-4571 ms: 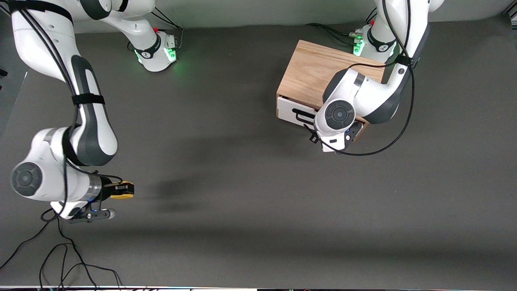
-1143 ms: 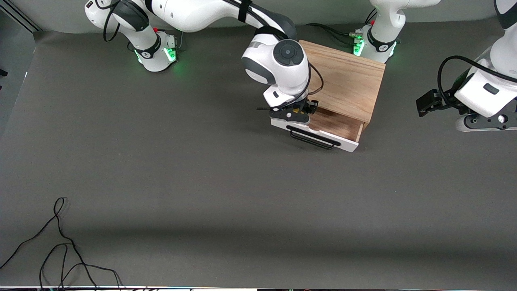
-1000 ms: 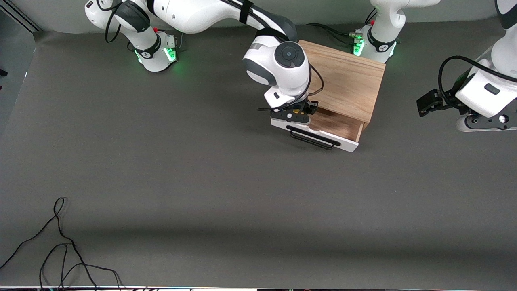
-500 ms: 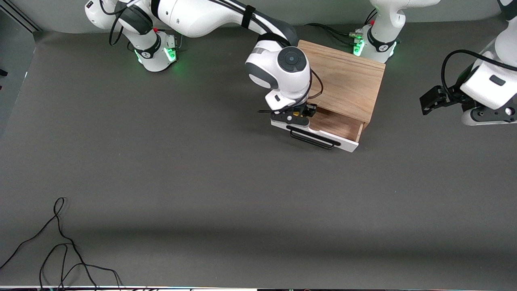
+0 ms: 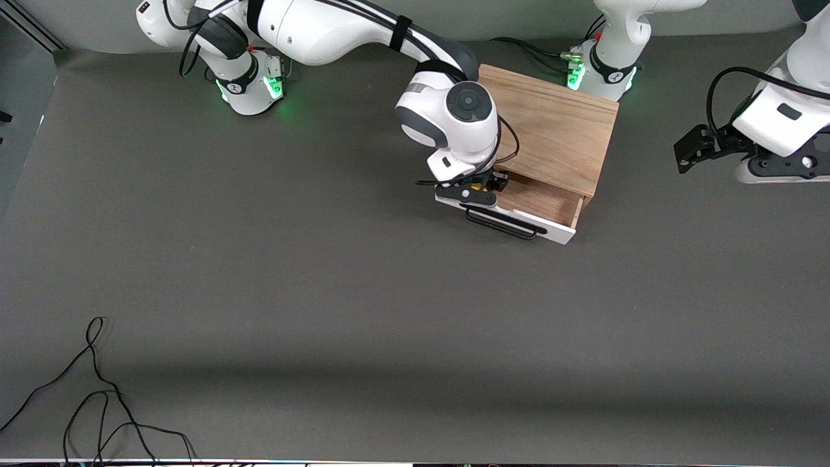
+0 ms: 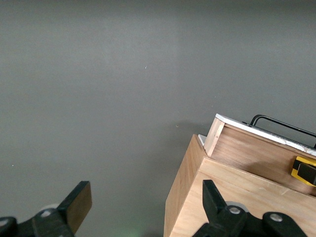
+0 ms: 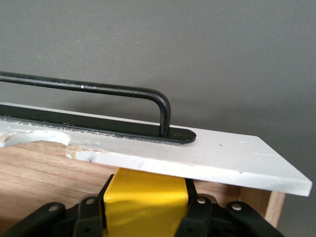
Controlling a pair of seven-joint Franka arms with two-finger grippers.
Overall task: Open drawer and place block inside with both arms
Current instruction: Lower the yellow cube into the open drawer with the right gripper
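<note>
Two arms are in view over a dark bench (image 5: 259, 292). Nearest the front camera lies a loose black cable (image 5: 91, 376) at the right arm's end, clear of the work. Farther up, the drawer (image 5: 541, 206) stands pulled out of the wooden box (image 5: 551, 130), its white front panel and black wire handle (image 5: 502, 222) facing the camera and its wood floor exposed.

The right gripper (image 5: 476, 188) is over the drawer's corner toward the right arm's end, jaws closed on the block (image 7: 143, 205). In the right wrist view the yellow cube sits squarely between the fingers (image 7: 197, 215), just inside the front panel and above the drawer floor. The left wrist view also catches the block in the drawer opening.

Assessment: the block appears rigid, light and smooth-faced; grip on two opposite flat faces is appropriate, and a short drop should not harm it.

The left gripper (image 5: 690, 148) waits above the bare bench at the left arm's end, well apart from the box, jaws spread wide and empty.
</note>
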